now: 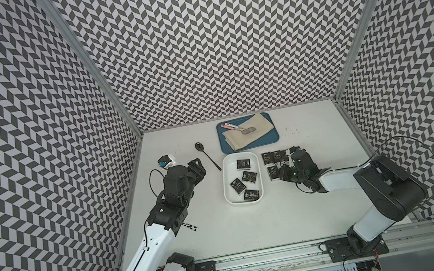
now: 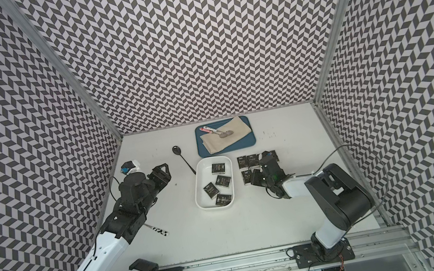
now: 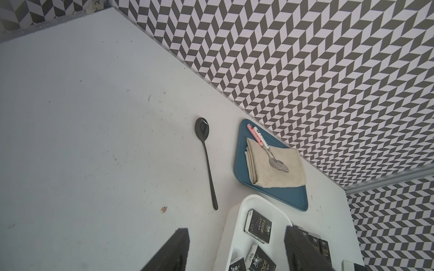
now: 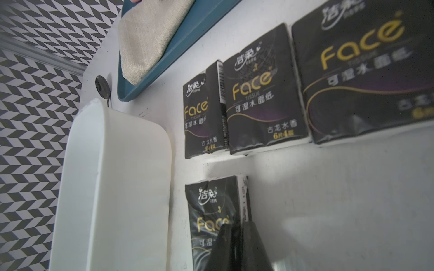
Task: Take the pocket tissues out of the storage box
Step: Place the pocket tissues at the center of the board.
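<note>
Trouble could start at the storage box (image 1: 226, 183): both top views show four pocket tissues (image 1: 248, 177) inside it, with others on the desk (image 1: 256, 226) just beside it. Left wrist view: the left tool (image 3: 236, 230), spread and empty, faces the box; a low reach might shove it or the spoon (image 3: 207, 164). Right wrist view: the right tool (image 4: 237, 237), nearly pressed together, meets one packet (image 4: 211, 206) on the desk. Whether it pinches cannot be told, and rising might drag the packet along.
</note>
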